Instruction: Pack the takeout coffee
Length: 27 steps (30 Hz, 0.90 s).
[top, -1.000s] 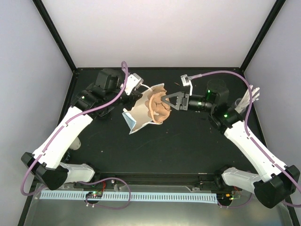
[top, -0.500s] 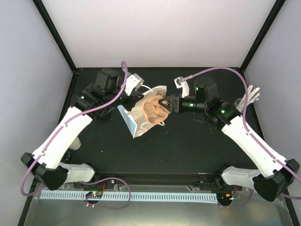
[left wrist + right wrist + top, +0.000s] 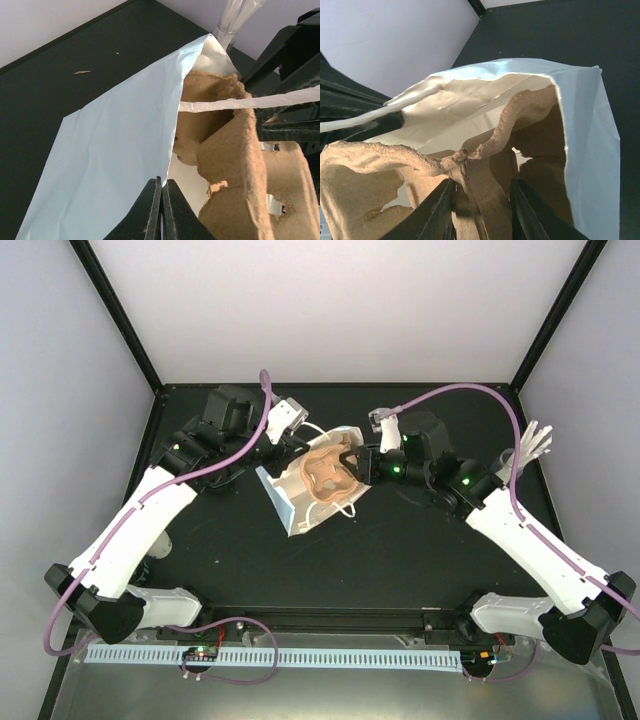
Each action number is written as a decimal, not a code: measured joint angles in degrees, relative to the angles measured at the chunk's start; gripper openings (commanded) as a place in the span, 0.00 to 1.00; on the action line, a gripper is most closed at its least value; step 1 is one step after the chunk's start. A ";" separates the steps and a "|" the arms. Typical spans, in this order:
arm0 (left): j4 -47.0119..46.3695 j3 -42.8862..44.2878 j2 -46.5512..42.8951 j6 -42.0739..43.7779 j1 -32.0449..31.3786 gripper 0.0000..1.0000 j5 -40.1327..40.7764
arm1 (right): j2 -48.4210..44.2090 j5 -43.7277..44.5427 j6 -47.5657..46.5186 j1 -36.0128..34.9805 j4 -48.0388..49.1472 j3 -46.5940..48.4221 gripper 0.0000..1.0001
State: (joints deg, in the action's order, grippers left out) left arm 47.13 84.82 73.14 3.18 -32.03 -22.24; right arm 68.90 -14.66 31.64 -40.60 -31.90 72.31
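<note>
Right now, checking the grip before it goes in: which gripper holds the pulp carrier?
The right gripper: its jaws straddle the centre ridge of the brown carrier. The left gripper is instead shut on the edge of the light-blue bag.

Bright, even light falls from above, and shadows on the black bench [image 3: 400, 550] are soft with a faint sheen. In the wrist views the bag [image 3: 110, 150] glows pale inside, and the carrier [image 3: 485, 175] has deep shadow in its hollows. Nearest edges blur slightly.
</note>
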 measured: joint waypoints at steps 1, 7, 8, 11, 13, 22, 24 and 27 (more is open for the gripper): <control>0.00 0.00 0.00 0.00 -0.04 0.02 -0.13 | -0.15 0.50 0.48 0.00 0.22 -0.46 0.32; 0.04 -0.37 0.00 -0.33 -0.44 0.01 -1.40 | -0.33 2.82 2.89 -0.04 0.70 -1.95 0.32; 0.02 -0.46 0.00 -0.37 -0.50 0.01 -1.64 | -0.35 3.28 3.08 -0.20 0.81 -2.08 0.32; 0.02 -0.55 0.02 -0.66 -0.63 0.01 -2.56 | -0.39 5.75 2.93 -1.31 1.14 -2.54 0.32; -0.02 -0.55 0.02 -1.20 -0.68 0.02 -3.21 | -0.52 8.24 2.12 -2.80 1.07 -2.84 0.32; -0.28 -0.55 0.02 -4.33 -0.68 0.01 -6.23 | -0.87 21.22 -2.19 -9.92 -0.52 -3.69 0.33; -0.48 -0.59 0.02 -4.98 -0.68 0.02 -6.88 | -0.81 24.20 -3.08 -11.69 -1.14 -3.91 0.33; -1.09 -1.09 0.02 -6.14 -0.68 0.02 -8.09 | -0.26 28.22 -4.13 -14.32 -1.99 -3.91 0.35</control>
State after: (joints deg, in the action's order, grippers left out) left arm 46.04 83.72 73.17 -2.96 -32.71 -30.33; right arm 68.64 13.56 27.51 -54.92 -33.89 68.40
